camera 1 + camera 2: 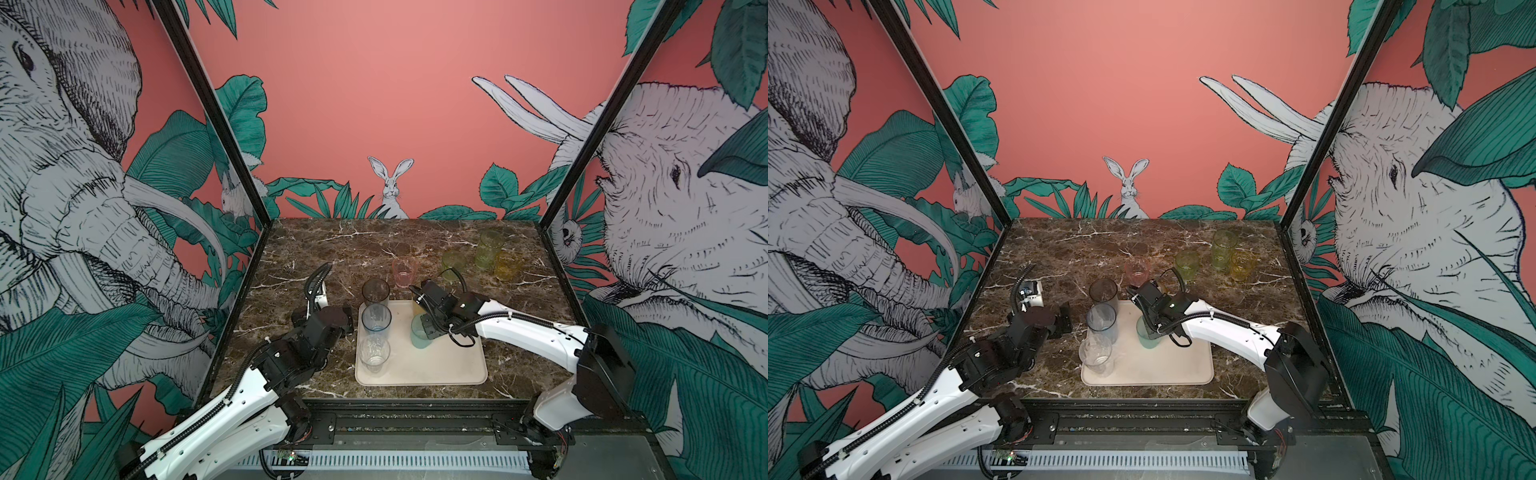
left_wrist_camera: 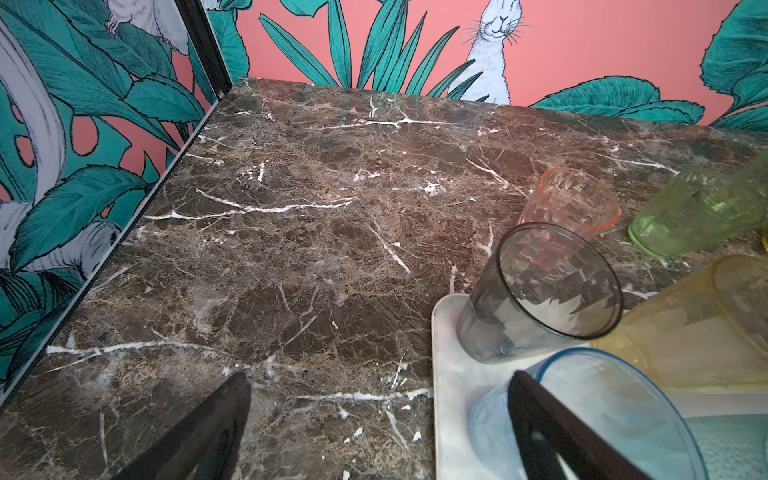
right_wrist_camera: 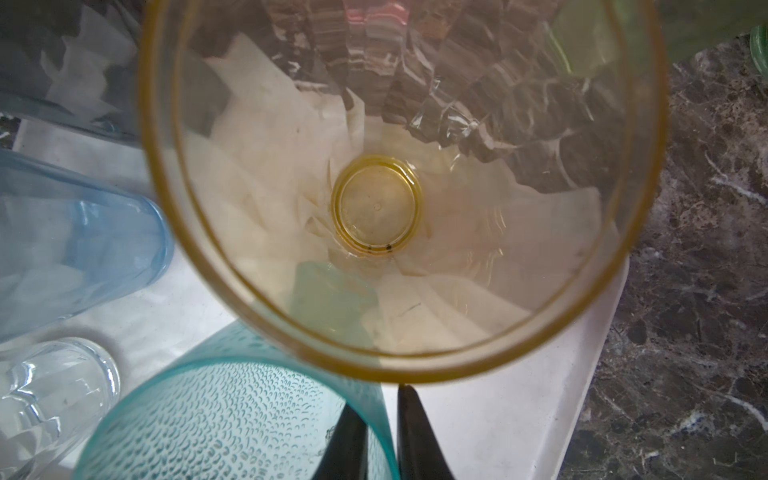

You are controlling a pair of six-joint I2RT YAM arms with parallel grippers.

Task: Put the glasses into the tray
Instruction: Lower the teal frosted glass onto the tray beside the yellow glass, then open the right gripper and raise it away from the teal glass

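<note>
Left gripper (image 2: 380,378) hovers over the marble table (image 1: 332,249) beside the tray (image 1: 449,365), jaws spread wide, holding nothing; five of nine glasses stand on the flat, cream, round-cornered tray: grey glass (image 1: 375,293), blue glass (image 1: 376,319), clear glass (image 1: 374,353), dimpled teal glass (image 1: 419,334), tall amber glass (image 3: 376,208) (all thin, see-through, tapered); right gripper (image 3: 380,399) sits at the teal rim, jaws narrowly parted, grip not confirmable; four are left on the table: pink glass (image 1: 404,272), short green glass (image 1: 454,262), tall green glass (image 1: 489,249), yellow glass (image 1: 508,265).

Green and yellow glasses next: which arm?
Right. The green glasses and yellow glass stand far right, nearer the right gripper; the left gripper, left of the tray, would have to cross it.
</note>
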